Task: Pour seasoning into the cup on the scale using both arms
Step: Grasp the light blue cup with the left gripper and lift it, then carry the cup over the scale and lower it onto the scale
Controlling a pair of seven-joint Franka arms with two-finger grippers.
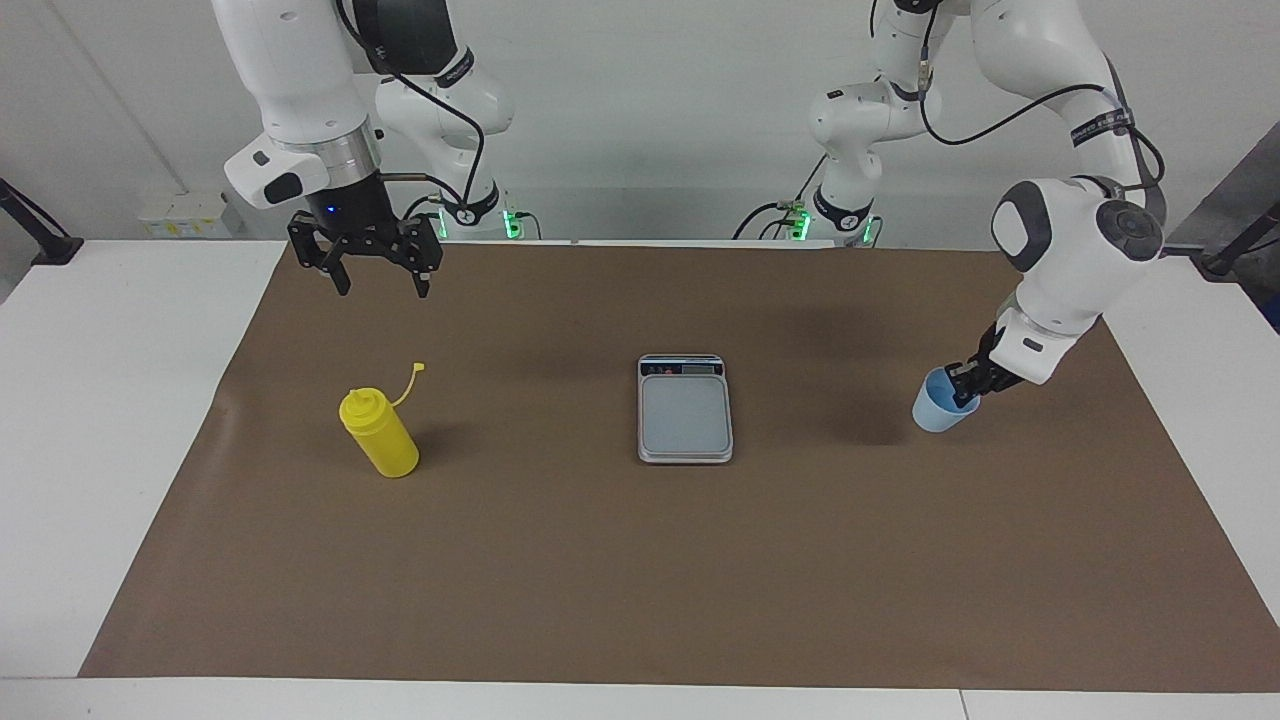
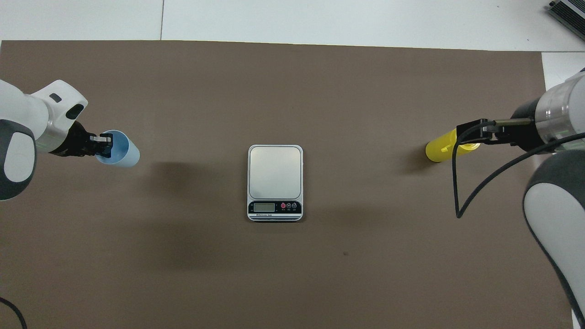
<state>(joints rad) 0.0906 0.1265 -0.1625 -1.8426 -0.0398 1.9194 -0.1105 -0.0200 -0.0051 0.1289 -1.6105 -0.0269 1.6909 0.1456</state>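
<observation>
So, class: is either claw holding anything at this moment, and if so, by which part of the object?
The left claw holds the cup by its rim, one finger inside, lifted and tilted off the mat. The right claw is open and holds nothing, hanging above the yellow bottle.

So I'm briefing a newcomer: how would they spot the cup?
On the brown mat, start at the scale in the middle and go toward the left arm's end. The left gripper holds the cup tilted by its rim. It is small, light blue, the only blue thing.
</observation>
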